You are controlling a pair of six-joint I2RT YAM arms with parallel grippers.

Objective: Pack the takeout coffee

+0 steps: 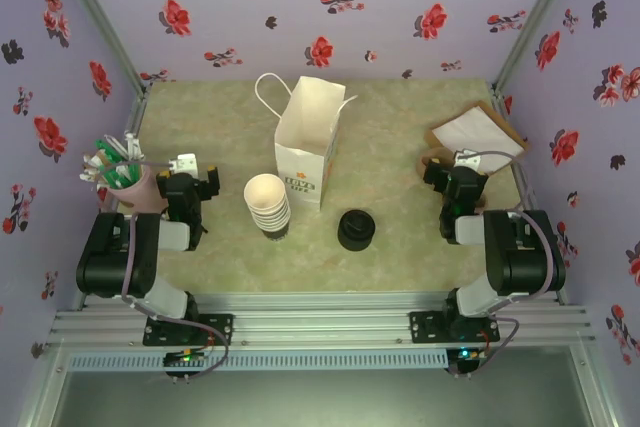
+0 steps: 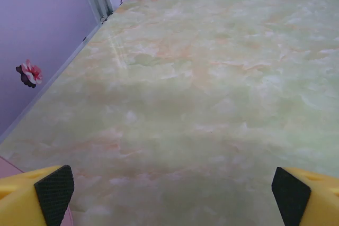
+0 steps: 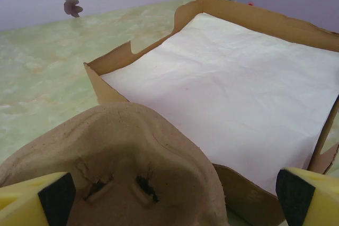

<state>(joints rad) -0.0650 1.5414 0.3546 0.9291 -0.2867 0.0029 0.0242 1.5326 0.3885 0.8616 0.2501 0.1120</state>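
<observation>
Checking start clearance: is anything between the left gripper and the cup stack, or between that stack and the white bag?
Nothing visible. Bare table separates the open left gripper from the cup stack; the white bag stands right beside it.

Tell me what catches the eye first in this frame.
The white paper bag standing open at mid-table dominates, with a stack of cream cups just left of it and black lids nearer the arms. At far right a cardboard tray holds white paper; at far left a pink cup holds green sticks.
</observation>
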